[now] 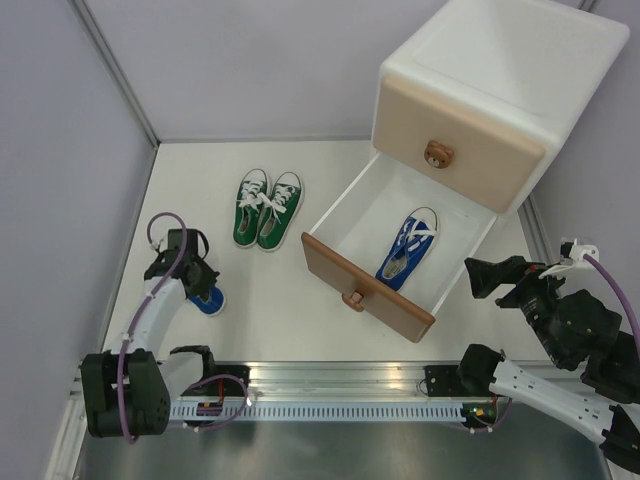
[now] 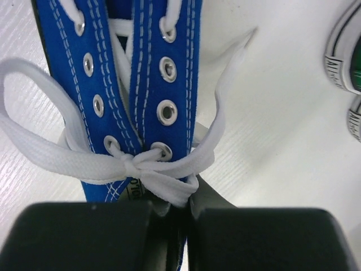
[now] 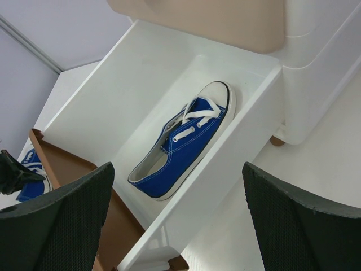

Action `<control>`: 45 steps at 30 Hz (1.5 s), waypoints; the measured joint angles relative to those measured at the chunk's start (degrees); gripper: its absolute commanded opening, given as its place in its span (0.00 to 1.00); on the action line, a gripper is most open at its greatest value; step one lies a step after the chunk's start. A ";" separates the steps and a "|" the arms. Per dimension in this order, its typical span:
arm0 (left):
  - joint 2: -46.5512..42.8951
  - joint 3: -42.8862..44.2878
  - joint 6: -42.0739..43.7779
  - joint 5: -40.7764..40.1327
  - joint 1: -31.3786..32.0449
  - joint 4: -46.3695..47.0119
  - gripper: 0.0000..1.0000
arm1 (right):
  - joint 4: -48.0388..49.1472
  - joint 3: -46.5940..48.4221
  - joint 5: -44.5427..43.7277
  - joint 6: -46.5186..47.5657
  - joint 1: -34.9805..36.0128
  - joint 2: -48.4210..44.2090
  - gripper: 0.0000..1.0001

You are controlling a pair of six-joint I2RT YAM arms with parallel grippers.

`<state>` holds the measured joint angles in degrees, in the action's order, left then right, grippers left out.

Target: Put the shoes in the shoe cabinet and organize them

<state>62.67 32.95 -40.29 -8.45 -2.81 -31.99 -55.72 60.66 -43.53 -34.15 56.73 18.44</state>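
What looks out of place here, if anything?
One blue shoe lies in the open lower drawer, its mate on the table at the left gripper, so that pair is split. The green pair sits together.

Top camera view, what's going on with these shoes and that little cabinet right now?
Two robot arms are loading small sneakers into a shoe cabinet. Its brown lower drawer is pulled open with one blue shoe lying inside; the beige upper drawer is shut. The left gripper is closed on the other blue shoe at the near left of the table. The right gripper is open, hovering beside the open drawer. The green pair sits side by side on the table.
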 measured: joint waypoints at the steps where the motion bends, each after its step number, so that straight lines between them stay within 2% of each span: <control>1: -0.90 0.59 0.13 0.11 0.00 -0.98 0.02 | 0.00 0.00 0.02 0.00 0.00 0.00 0.98; 14: -9.64 17.22 5.79 1.97 0.00 -12.02 0.02 | 0.07 0.00 0.90 0.07 0.00 0.00 0.98; 20: -10.56 26.12 8.39 8.50 0.13 -15.28 0.02 | 1.01 0.00 1.46 0.07 0.00 0.00 0.98; 24: -10.78 30.77 9.79 13.55 2.49 -16.15 0.02 | 1.49 0.00 1.68 0.11 0.00 0.00 0.98; 28: -10.62 34.95 10.86 16.15 9.57 -16.50 0.02 | 2.10 0.00 1.75 0.35 0.00 0.00 0.98; 31: -9.40 38.47 11.43 15.63 18.34 -17.18 0.02 | 2.19 0.00 1.97 0.59 0.00 0.00 0.98; 38: -2.54 48.54 12.63 10.27 38.32 -18.97 0.02 | 2.54 0.00 2.67 1.01 0.00 0.02 0.98; 45: 6.14 57.55 17.68 3.34 56.74 -19.32 0.02 | 2.54 0.00 2.84 0.98 0.00 0.02 0.98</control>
<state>68.82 90.50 -22.61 -5.10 53.93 -51.31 -53.19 60.66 -40.69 -33.17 56.73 18.46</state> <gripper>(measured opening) 0.044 0.979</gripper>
